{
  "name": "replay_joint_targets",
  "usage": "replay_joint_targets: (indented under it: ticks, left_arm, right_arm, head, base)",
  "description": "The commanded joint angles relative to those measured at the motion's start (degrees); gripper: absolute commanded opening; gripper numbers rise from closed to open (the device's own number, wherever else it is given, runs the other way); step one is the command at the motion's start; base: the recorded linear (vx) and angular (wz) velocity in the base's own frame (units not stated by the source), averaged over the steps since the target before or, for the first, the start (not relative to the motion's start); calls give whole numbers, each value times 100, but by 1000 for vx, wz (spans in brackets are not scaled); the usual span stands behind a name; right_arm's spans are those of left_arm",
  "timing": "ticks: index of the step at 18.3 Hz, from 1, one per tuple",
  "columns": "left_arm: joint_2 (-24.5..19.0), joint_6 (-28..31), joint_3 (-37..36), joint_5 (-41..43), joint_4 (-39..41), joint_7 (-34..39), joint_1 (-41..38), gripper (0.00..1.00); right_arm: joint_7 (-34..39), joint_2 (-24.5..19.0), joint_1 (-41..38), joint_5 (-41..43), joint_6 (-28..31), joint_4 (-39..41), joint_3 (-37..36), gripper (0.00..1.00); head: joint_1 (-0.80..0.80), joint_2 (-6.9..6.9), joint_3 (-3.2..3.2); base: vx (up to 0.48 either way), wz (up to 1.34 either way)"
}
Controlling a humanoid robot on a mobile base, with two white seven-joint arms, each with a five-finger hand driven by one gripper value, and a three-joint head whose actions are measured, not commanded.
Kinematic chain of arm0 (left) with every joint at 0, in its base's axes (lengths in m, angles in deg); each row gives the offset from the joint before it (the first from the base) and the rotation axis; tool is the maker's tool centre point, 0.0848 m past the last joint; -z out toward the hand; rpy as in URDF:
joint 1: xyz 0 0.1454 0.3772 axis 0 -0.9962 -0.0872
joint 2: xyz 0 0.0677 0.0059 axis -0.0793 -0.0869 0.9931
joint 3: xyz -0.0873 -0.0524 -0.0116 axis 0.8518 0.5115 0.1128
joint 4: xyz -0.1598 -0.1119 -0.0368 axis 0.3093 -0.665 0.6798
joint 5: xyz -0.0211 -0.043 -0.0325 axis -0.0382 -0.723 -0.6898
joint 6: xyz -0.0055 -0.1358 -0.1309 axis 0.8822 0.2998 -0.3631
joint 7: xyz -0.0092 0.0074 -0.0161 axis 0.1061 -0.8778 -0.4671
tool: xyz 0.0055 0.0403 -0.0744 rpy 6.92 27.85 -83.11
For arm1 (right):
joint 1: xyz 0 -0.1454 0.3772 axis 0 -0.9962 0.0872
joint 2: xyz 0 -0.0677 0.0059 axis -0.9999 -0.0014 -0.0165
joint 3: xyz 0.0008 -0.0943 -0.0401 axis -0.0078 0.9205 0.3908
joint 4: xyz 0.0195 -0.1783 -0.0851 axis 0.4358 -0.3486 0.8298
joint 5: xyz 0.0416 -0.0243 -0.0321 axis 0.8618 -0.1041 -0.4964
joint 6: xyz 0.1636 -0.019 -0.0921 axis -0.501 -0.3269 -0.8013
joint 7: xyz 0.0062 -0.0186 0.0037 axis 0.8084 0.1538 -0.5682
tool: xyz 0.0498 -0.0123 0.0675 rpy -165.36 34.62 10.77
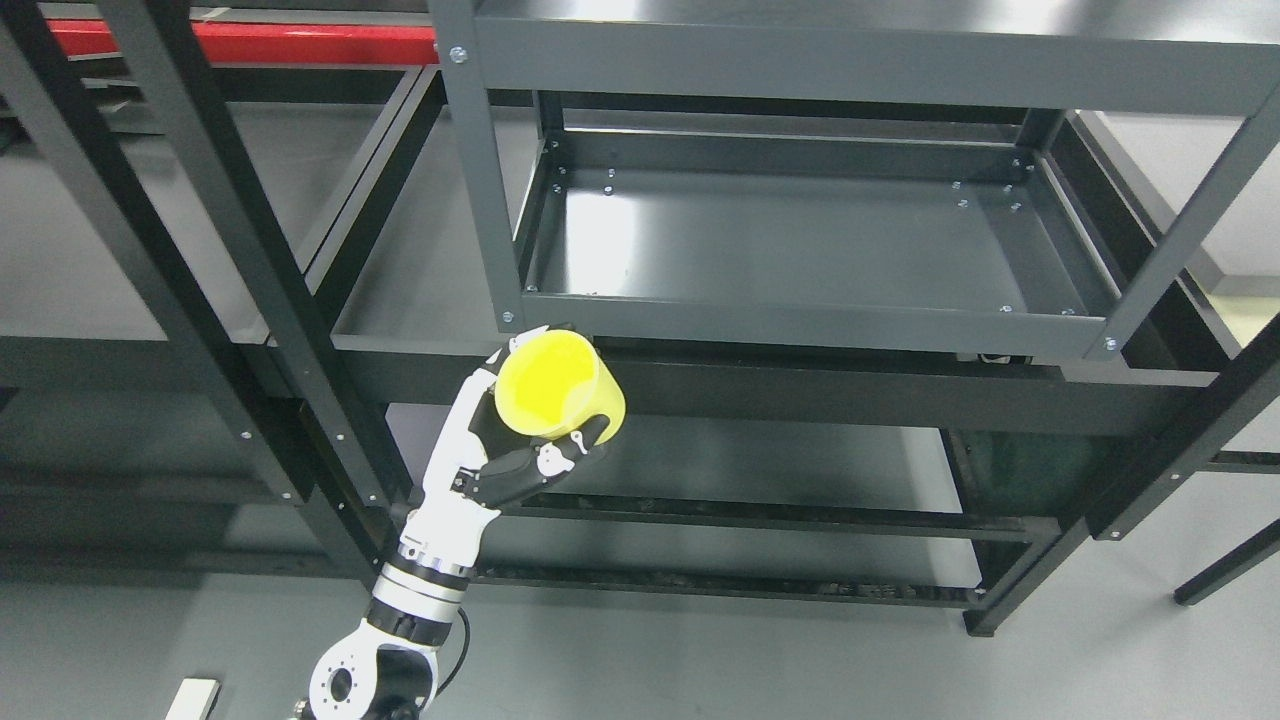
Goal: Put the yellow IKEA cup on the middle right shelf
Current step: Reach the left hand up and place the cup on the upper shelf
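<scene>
Head view: we are looking down on a dark grey metal shelf unit [800,330], and our left hand [500,455] is coming up from the lower left, its arm entering at the bottom edge. Its fingers [540,462] are clamping around the yellow cup [558,388], which is tilting with its open mouth facing toward us. We are holding the cup in the air just below the front left corner of the grey shelf tray [810,245], near the corner post [478,170].

Head cam looks steeply down, close to shelf rack [800,330].
</scene>
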Motion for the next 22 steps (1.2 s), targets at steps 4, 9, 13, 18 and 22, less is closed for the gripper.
replay_joint_targets:
  ticks: [4, 9, 13, 18, 22]
  left_arm:
    - [-100, -423, -1213, 0, 46, -8, 305, 1]
    - [-100, -758, -2092, 0, 107, -246, 1104, 1]
    - [-100, -759, -2541, 0, 213, -246, 1869, 1]
    - [-100, -575, -3121, -438, 231, -184, 3107, 0]
    - [-100, -416, -3254, -826, 231, 350, 4048, 0]
  right_arm:
    - [-4, 100, -80, 141, 5, 0, 97, 99]
    - [-4, 100, -80, 141, 5, 0, 97, 99]
    - [-4, 100, -80, 141, 5, 0, 97, 99]
    - [-4, 100, -80, 141, 5, 0, 97, 99]
    - [-4, 100, -80, 141, 5, 0, 97, 99]
  head:
    - [0, 0, 0]
    - [0, 0, 0]
    - [0, 0, 0]
    - [0, 0, 0]
    - [0, 0, 0]
  base:
    - [60, -116]
    - [56, -38]
    - [70, -86]
    - [99, 21]
    - [152, 119]
